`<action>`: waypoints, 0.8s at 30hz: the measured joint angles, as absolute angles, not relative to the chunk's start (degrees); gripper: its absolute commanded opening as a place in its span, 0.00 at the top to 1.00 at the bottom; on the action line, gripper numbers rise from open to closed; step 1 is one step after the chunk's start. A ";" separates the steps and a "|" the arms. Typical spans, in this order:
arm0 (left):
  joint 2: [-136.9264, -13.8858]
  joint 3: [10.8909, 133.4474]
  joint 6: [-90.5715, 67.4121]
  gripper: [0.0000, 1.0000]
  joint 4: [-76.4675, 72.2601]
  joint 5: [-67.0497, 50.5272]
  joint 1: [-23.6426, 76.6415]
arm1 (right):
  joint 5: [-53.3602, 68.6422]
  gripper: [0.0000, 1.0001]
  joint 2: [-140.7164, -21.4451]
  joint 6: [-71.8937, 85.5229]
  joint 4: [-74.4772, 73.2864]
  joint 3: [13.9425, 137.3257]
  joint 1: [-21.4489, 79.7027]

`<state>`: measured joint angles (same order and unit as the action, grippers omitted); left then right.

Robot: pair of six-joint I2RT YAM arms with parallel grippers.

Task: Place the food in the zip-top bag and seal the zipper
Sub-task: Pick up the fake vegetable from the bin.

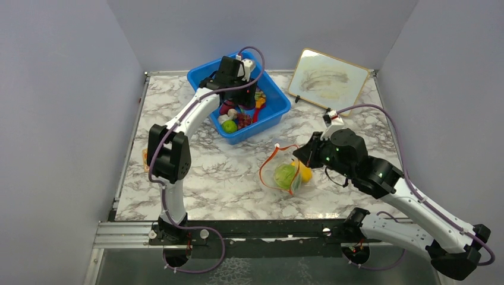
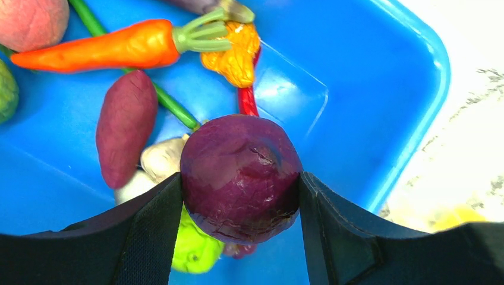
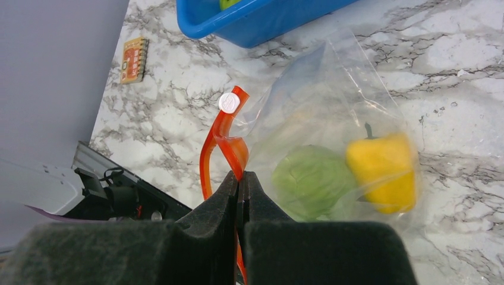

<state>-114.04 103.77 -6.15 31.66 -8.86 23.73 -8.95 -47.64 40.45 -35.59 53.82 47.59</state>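
Nearest the arm bases, the right end effector (image 3: 241, 178) is closed, pinching the red-orange zipper (image 3: 215, 142) of the zip-top bag (image 3: 333, 101). The bag lies on the marble tabletop (image 1: 220, 172) with a green cabbage (image 3: 312, 181) and a yellow pepper (image 3: 381, 169) inside. Farther back, the left end effector (image 2: 241, 196) reaches into the blue bin (image 2: 380, 89), gripping a round purple toy vegetable (image 2: 241, 172) near the orange carrot (image 2: 101, 50).

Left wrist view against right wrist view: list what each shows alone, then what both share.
Left wrist only: the left pincer clamping a purple piece, plus a carrot. Right wrist only: the right pincer pinching the zipper of the bag, which holds a cabbage and a pepper. Both: the blue bin and the marble table.
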 measured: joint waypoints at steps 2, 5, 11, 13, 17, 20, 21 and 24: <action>-112.42 102.35 -6.72 0.61 31.62 -10.22 23.73 | -8.91 0.99 -47.75 40.56 -35.46 53.71 47.59; -107.61 97.30 -7.60 0.61 30.81 -12.49 23.73 | -8.91 0.99 -48.12 40.75 -35.20 53.71 47.59; -94.94 85.38 -10.13 0.61 28.60 -17.85 23.73 | -8.91 0.99 -49.17 41.63 -34.46 53.71 47.59; -90.87 82.50 -10.61 0.61 27.42 -19.92 23.73 | -8.91 0.99 -49.58 42.24 -34.35 53.71 47.59; -82.72 76.12 -10.81 0.61 24.88 -24.32 23.73 | -8.91 0.99 -49.80 43.48 -34.26 53.71 47.59; -77.60 71.33 -11.44 0.61 23.62 -28.16 23.73 | -8.93 0.99 -49.80 44.29 -34.26 53.71 47.59; -75.85 69.41 -12.14 0.61 22.74 -30.15 23.73 | -8.95 0.99 -49.80 44.47 -34.26 53.71 47.59; -71.16 63.37 -14.90 0.61 19.42 -36.49 23.73 | -8.95 0.99 -49.80 44.95 -34.20 53.71 47.59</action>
<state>-71.16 63.37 -14.90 19.42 -36.49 23.73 -8.95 -49.80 44.95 -34.20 53.71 47.59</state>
